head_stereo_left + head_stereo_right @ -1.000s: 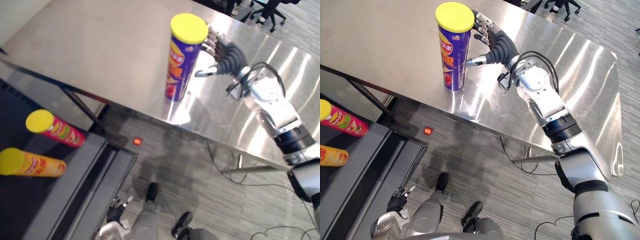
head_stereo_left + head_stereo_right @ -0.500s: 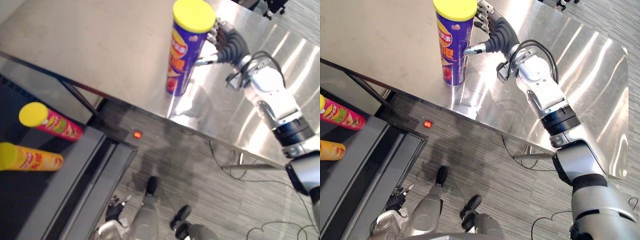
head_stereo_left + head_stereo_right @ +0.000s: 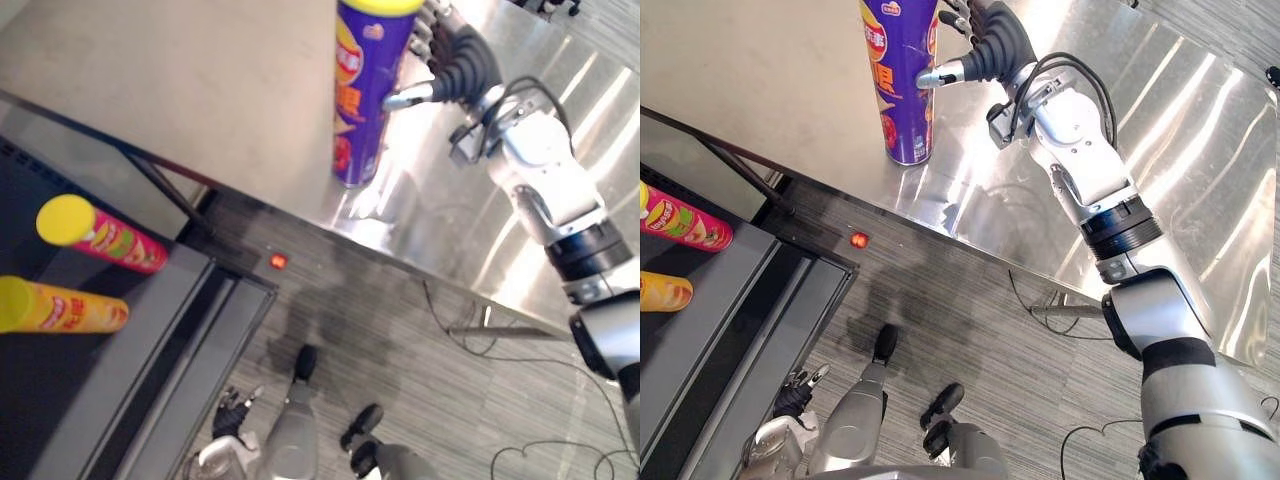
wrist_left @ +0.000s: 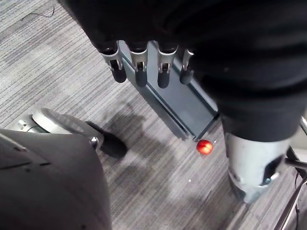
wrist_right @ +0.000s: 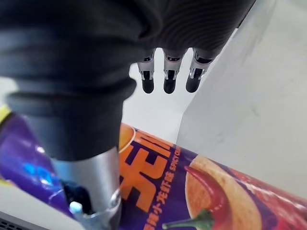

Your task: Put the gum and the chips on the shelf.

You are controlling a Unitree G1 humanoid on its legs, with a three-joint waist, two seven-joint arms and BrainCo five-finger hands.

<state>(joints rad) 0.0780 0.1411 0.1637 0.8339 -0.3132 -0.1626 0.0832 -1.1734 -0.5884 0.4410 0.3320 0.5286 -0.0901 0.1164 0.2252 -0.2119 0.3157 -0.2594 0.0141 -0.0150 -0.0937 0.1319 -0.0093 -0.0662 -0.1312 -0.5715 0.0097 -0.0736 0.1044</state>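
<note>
A tall purple chips can [image 3: 362,95] stands upright on the steel table [image 3: 180,90], close to its front edge. My right hand [image 3: 992,48] is right beside the can on its far right side. The thumb [image 5: 91,191] reaches the can's [image 5: 201,191] printed wall, and the fingers [image 5: 165,76] stretch straight past it, not curled round it. My left hand [image 3: 232,408] hangs low by the floor with relaxed fingers [image 4: 139,72] and holds nothing.
A dark shelf unit [image 3: 150,330] stands low at the left, below the table's edge. On it stand a pink can [image 3: 105,238] and an orange can [image 3: 65,308], both with yellow lids. A small round red thing lies on the floor by the shelf's corner.
The camera has shifted, so the can's lid has partly left the picture. My right hand has closed in on the can, its thumb now at the can's side.
</note>
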